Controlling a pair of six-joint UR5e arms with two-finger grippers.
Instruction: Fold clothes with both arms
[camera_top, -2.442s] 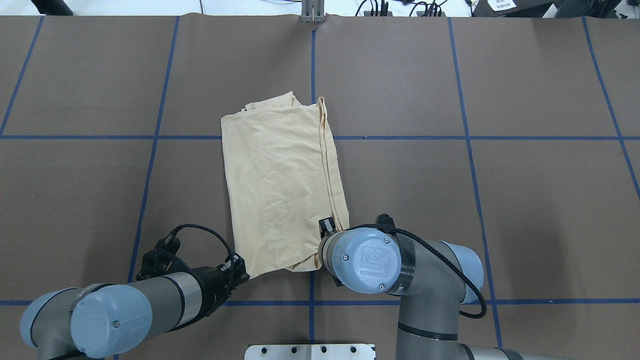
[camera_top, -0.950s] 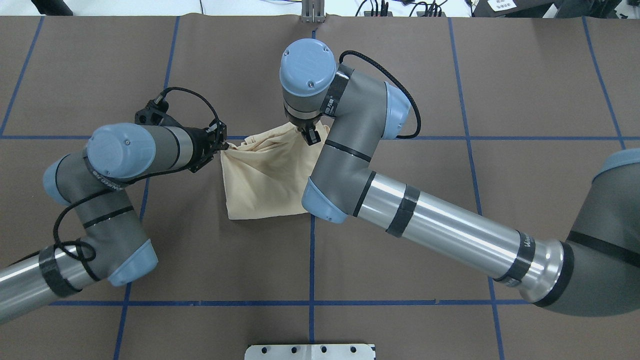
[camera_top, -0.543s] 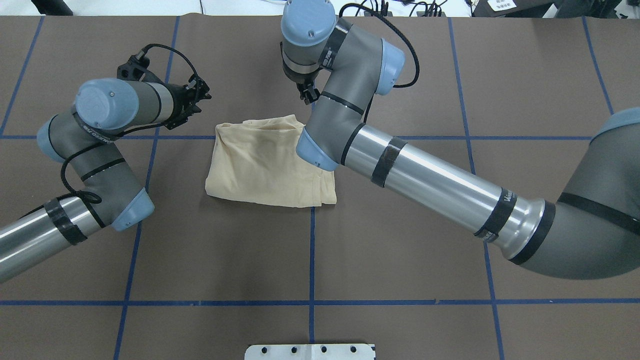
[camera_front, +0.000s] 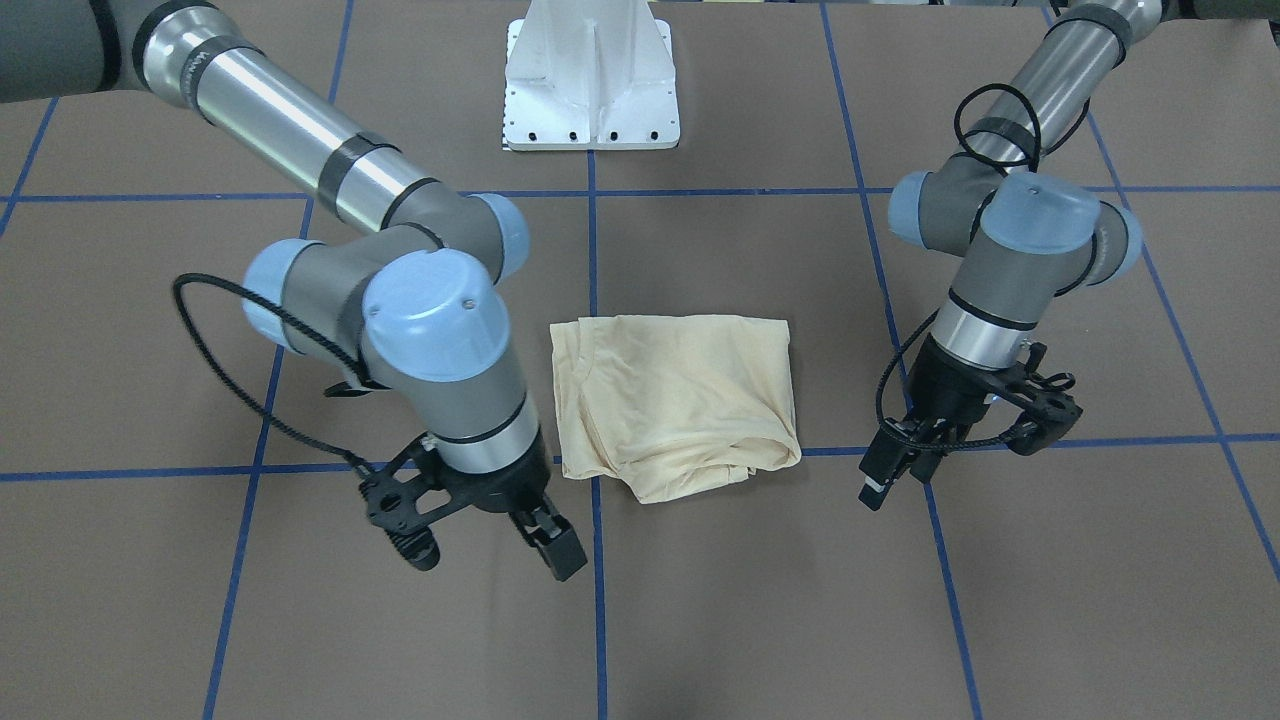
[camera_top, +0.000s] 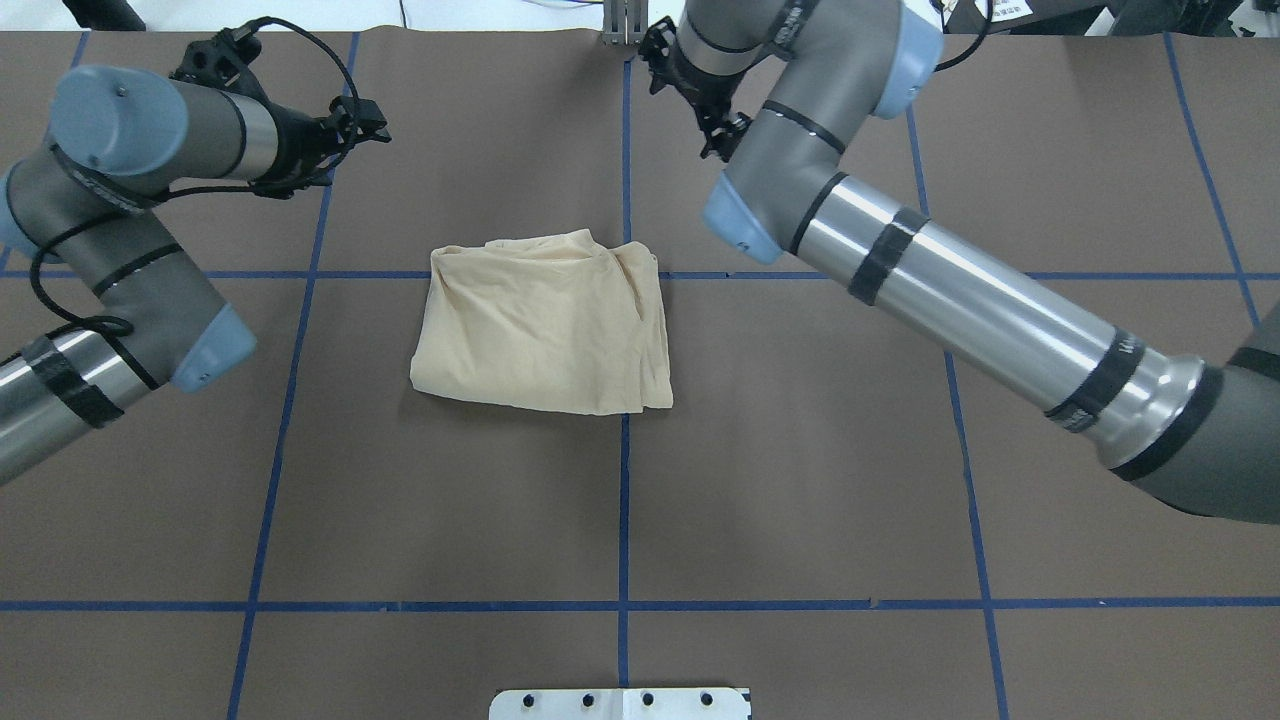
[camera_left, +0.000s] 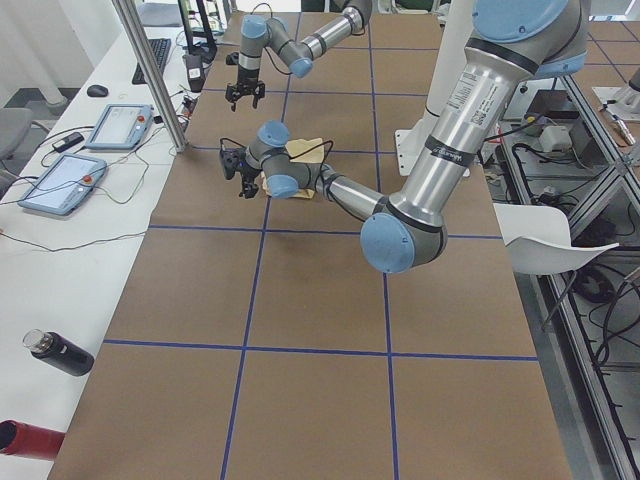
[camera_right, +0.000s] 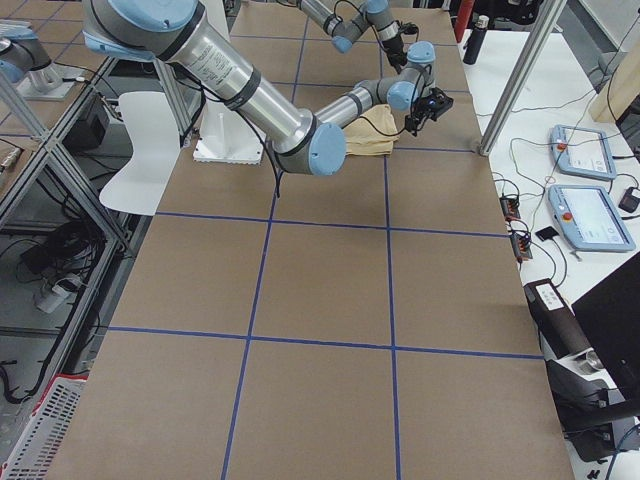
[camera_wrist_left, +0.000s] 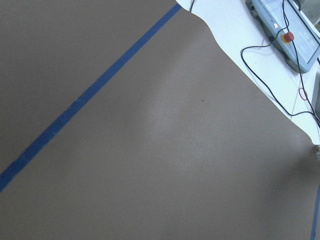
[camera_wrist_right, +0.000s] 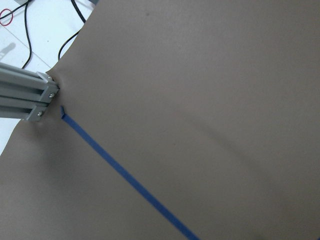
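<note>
Now the T-shirt (camera_top: 545, 330) lies in a compact, roughly square bundle at the middle of the table (camera_top: 800, 480), its far edge rumpled, print folded out of sight. The crosswise fold looks finished (whether another fold is wanted I cannot say); a next move would call for neatening that far edge or retreating. The left gripper (camera_front: 893, 475) hangs empty beyond the shirt's far corner, fingers wide apart. The right gripper (camera_front: 550, 540) holds nothing, but I cannot tell its jaw gap. Since half a second ago both arms have drawn farther out, uncovering the unchanged shirt.
</note>
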